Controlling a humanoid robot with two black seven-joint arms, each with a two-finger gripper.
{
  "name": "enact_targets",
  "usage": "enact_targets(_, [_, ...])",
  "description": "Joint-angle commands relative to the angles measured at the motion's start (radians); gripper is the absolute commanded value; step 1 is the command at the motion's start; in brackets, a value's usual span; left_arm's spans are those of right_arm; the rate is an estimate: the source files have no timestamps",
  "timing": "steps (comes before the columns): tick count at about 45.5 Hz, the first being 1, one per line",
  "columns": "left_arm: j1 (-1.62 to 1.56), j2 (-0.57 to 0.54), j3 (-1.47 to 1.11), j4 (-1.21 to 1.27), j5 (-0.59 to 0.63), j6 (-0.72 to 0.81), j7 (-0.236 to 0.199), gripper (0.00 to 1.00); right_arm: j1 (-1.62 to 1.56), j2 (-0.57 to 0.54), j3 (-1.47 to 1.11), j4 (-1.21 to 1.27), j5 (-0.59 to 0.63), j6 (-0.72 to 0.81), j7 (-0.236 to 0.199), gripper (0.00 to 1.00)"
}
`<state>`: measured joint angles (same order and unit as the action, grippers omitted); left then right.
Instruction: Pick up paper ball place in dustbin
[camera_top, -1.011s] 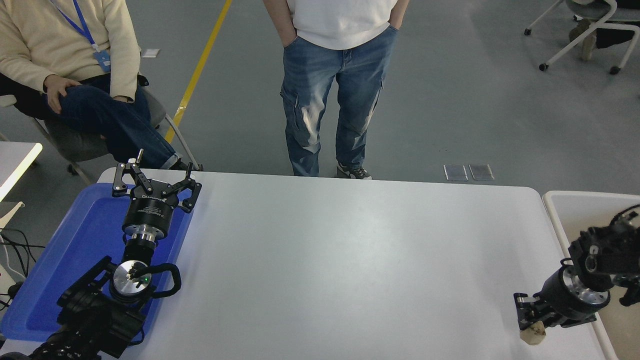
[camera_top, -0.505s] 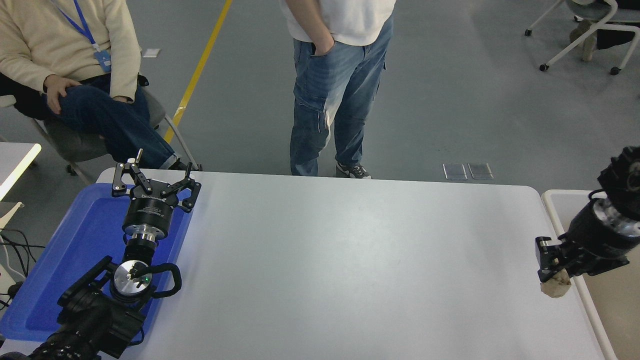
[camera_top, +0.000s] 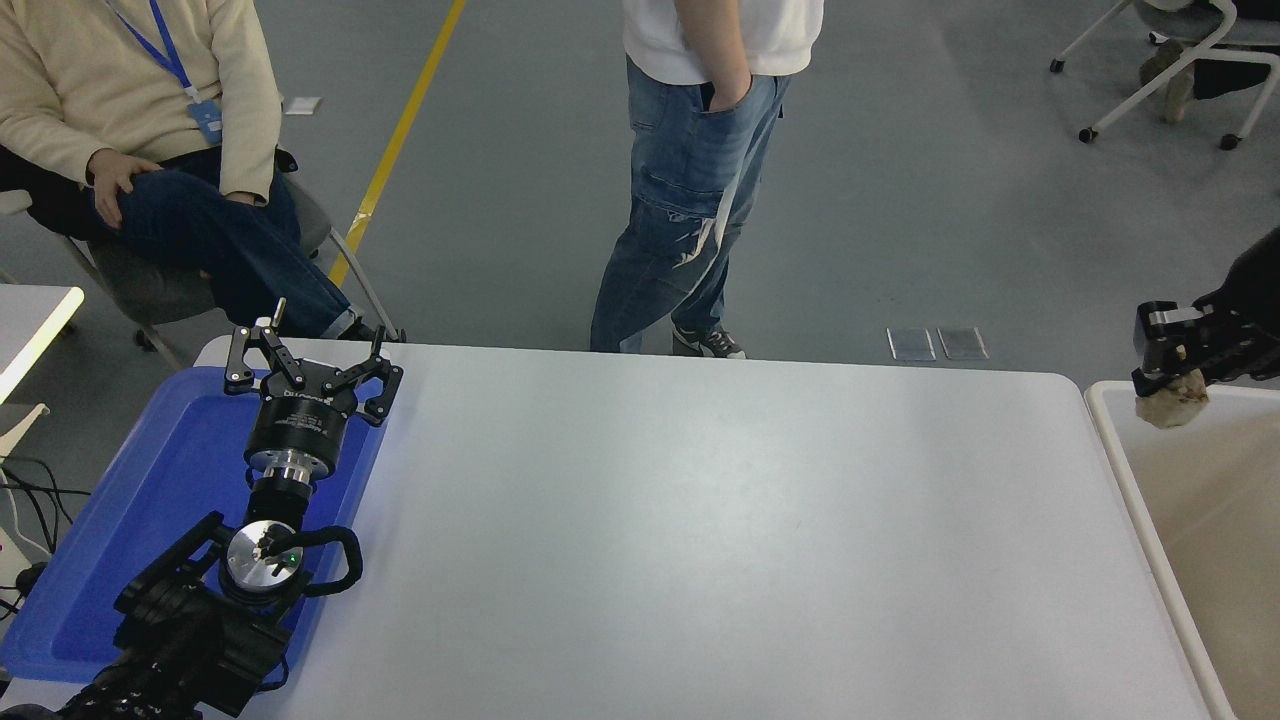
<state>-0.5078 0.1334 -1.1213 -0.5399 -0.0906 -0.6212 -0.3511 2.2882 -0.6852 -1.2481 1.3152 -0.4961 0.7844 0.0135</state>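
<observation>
At the near left corner of the white bench (camera_top: 650, 520) the left arm is parked over a shallow blue tray (camera_top: 130, 520) that lies along the bench's left edge. Its left tool (camera_top: 312, 368) points away toward the far left corner, with its fingers spread wide and nothing between them.

The middle of the bench is bare white surface out to its right edge. Just beside that right edge stands the dustbin (camera_top: 1120, 450), a cream-white bin with a thick rounded rim and a beige inside; only its left and far rims and part of its inside are in view.

The right arm comes in from the picture's right edge, level with the bench's far right corner. Its right tool (camera_top: 1165, 375) is closed narrow on the paper ball (camera_top: 1172, 405), a wrinkled tan wad that hangs from the lower tips of the tool. The ball is held off the bench, in front of the far rim of the dustbin, near the bin's far left corner.

Beyond the bench's far edge a person in blue jeans (camera_top: 690, 190) stands on the grey floor, one hand in a pocket. Past the far left corner another person in a cream sweater (camera_top: 130, 80) sits on a chair.
</observation>
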Motion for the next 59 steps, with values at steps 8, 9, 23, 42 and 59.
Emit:
enact_targets(8, [0.000,0.000,0.000,0.000,0.000,0.000,0.001,1.00,0.102,0.007,-0.021,0.007,0.008,0.001,0.000,0.00])
enact_targets(9, [0.000,0.000,0.000,0.000,0.000,0.000,0.000,1.00,0.100,0.009,-0.021,0.009,0.008,0.001,0.000,0.00])
enact_targets(23, [0.000,0.000,0.000,0.000,0.000,0.000,0.000,1.00,0.091,0.006,-0.068,-0.004,0.002,0.001,-0.001,0.00])
enact_targets(42, [0.002,0.000,-0.002,0.001,-0.001,0.001,-0.003,1.00,0.073,-0.120,-0.296,-0.114,-0.013,0.001,-0.003,0.00])
enact_targets(59, [0.002,0.000,-0.002,0.001,-0.001,0.001,-0.006,1.00,0.054,-0.254,-0.390,-0.166,-0.091,0.001,-0.003,0.00])
